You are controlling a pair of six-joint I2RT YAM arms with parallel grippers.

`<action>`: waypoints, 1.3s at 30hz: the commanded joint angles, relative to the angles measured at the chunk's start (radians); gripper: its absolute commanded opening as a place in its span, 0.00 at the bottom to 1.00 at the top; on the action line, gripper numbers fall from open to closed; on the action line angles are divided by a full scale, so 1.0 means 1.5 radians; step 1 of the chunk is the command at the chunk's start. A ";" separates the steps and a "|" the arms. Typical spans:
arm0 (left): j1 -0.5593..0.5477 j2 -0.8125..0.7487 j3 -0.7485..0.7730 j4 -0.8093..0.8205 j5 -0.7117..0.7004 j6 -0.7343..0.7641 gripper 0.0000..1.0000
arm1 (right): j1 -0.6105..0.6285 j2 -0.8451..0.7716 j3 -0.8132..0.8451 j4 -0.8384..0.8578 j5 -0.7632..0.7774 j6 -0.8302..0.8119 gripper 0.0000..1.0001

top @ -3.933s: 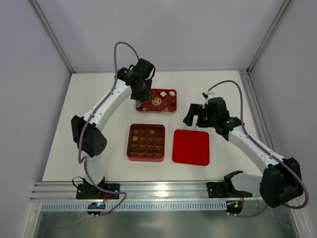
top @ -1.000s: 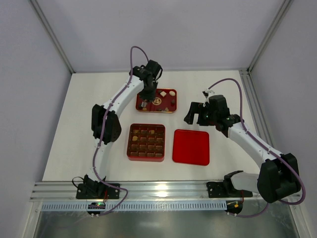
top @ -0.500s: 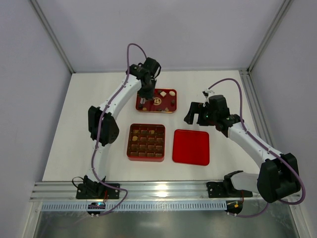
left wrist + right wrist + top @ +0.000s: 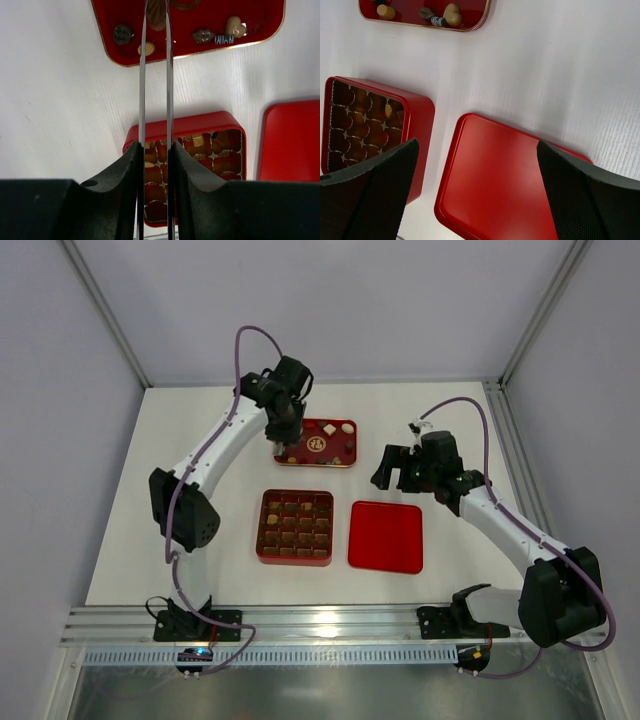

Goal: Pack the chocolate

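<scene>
L pincer (image 4: pixel 284 446) pinched a ribbed brown chocolate (image 4: pixel 157 15) over the tray's (image 4: pixel 260 20) left end, R pincer (image 4: pixel 392 470) spread wide right of tray; risk: narrow blade hold could let pc slip short of box (image 4: pixel 296 527).

Your L arm (image 4: pixel 225 440) was stretched far fwd, elbow raised, wrist bent so the L gripper (image 4: pixel 281 447) pointed down at a tilt. Its fingers (image 4: pixel 143 75) stood nearly together, thin blades parallel, nipped on one brown ribbed choc piece (image 4: pixel 157 12) at the tips. Your R arm (image 4: pixel 505 530) lay lower, extended fwd & angled inward. You had the R gripper (image 4: pixel 390 470) tilted down toward the middle, jaws spread wide, holding nothing.
</scene>
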 commanded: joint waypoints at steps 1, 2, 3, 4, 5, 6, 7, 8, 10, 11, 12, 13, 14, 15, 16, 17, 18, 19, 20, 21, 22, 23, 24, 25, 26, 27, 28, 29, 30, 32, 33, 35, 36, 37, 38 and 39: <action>-0.010 -0.074 -0.052 0.008 0.011 -0.015 0.27 | -0.002 0.002 0.001 0.035 0.003 0.006 1.00; -0.013 -0.099 -0.066 0.010 0.014 -0.017 0.27 | -0.002 0.001 0.002 0.036 0.003 0.007 1.00; -0.015 -0.111 -0.078 0.012 0.015 -0.019 0.27 | -0.002 0.000 0.002 0.035 0.002 0.009 1.00; -0.018 -0.124 -0.103 0.011 0.016 -0.022 0.27 | -0.002 -0.002 0.002 0.036 0.003 0.010 1.00; -0.021 -0.137 -0.117 0.012 0.015 -0.026 0.27 | -0.002 -0.003 0.002 0.036 0.005 0.012 1.00; -0.027 -0.165 -0.130 0.013 0.014 -0.028 0.27 | -0.002 -0.004 0.002 0.035 0.005 0.013 1.00; -0.031 -0.178 -0.156 0.015 0.011 -0.030 0.27 | -0.002 -0.008 0.002 0.034 0.010 0.013 1.00; -0.033 -0.190 -0.169 0.016 0.012 -0.037 0.27 | -0.002 -0.011 0.003 0.031 0.013 0.013 1.00; -0.040 -0.229 -0.207 0.020 0.013 -0.042 0.27 | -0.002 -0.017 0.004 0.027 0.020 0.013 1.00; -0.042 -0.242 -0.219 0.020 0.014 -0.048 0.27 | -0.002 -0.019 0.005 0.025 0.022 0.014 1.00; -0.049 -0.267 -0.243 0.021 0.016 -0.053 0.27 | -0.002 -0.021 0.005 0.024 0.023 0.016 1.00; -0.052 -0.280 -0.255 0.023 0.017 -0.056 0.27 | -0.002 -0.024 0.005 0.022 0.026 0.019 1.00; -0.055 -0.291 -0.265 0.023 0.018 -0.058 0.27 | -0.002 -0.029 0.005 0.021 0.026 0.018 1.00; -0.059 -0.312 -0.287 0.022 0.016 -0.063 0.27 | -0.002 -0.030 0.004 0.021 0.027 0.022 1.00; -0.067 -0.321 -0.296 0.022 0.014 -0.067 0.27 | -0.002 -0.033 0.004 0.020 0.029 0.023 1.00; -0.072 -0.330 -0.307 0.022 0.012 -0.070 0.27 | -0.002 -0.036 0.004 0.019 0.029 0.024 1.00; -0.076 -0.353 -0.327 0.022 0.011 -0.076 0.27 | -0.002 -0.039 0.003 0.019 0.030 0.026 1.00; -0.085 -0.362 -0.338 0.023 0.010 -0.080 0.27 | -0.002 -0.039 0.002 0.018 0.030 0.028 1.00; -0.088 -0.375 -0.350 0.024 0.008 -0.084 0.27 | -0.003 -0.040 0.002 0.017 0.031 0.028 1.00; -0.092 -0.386 -0.371 0.025 0.009 -0.093 0.27 | -0.001 -0.043 0.002 0.016 0.032 0.029 1.00; -0.096 -0.407 -0.382 0.026 0.009 -0.098 0.27 | -0.001 -0.045 0.001 0.016 0.033 0.031 1.00; -0.104 -0.416 -0.392 0.027 0.010 -0.102 0.27 | -0.001 -0.046 -0.002 0.018 0.033 0.031 1.00; -0.110 -0.425 -0.410 0.027 0.009 -0.106 0.27 | -0.001 -0.049 -0.004 0.017 0.033 0.033 1.00; -0.113 -0.444 -0.419 0.026 0.008 -0.115 0.27 | -0.002 -0.051 -0.006 0.018 0.033 0.034 1.00; -0.126 -0.451 -0.434 0.025 0.006 -0.119 0.27 | -0.002 -0.054 -0.011 0.019 0.033 0.035 1.00; -0.132 -0.460 -0.442 0.024 0.005 -0.124 0.27 | -0.002 -0.056 -0.012 0.019 0.034 0.037 1.00; -0.138 -0.467 -0.447 0.022 0.000 -0.132 0.27 | -0.001 -0.058 -0.014 0.020 0.035 0.038 1.00; -0.143 -0.483 -0.455 0.020 -0.001 -0.135 0.27 | -0.001 -0.059 -0.016 0.020 0.037 0.039 1.00; -0.151 -0.490 -0.468 0.019 -0.002 -0.138 0.27 | -0.001 -0.061 -0.017 0.019 0.041 0.038 1.00; -0.157 -0.504 -0.481 0.016 -0.006 -0.148 0.27 | -0.001 -0.064 -0.020 0.021 0.044 0.040 1.00; -0.162 -0.517 -0.494 0.016 -0.006 -0.150 0.27 | -0.001 -0.065 -0.021 0.020 0.046 0.041 1.00; -0.165 -0.532 -0.513 0.016 -0.005 -0.155 0.27 | 0.000 -0.066 -0.024 0.021 0.046 0.044 1.00; -0.166 -0.536 -0.519 0.016 -0.005 -0.155 0.27 | 0.000 -0.066 -0.026 0.022 0.047 0.045 1.00; -0.168 -0.540 -0.523 0.016 -0.006 -0.157 0.27 | 0.000 -0.068 -0.027 0.024 0.047 0.046 1.00; -0.170 -0.543 -0.526 0.017 -0.005 -0.157 0.27 | -0.001 -0.068 -0.029 0.024 0.047 0.047 1.00; -0.172 -0.549 -0.533 0.016 -0.006 -0.160 0.27 | 0.000 -0.070 -0.030 0.025 0.048 0.050 1.00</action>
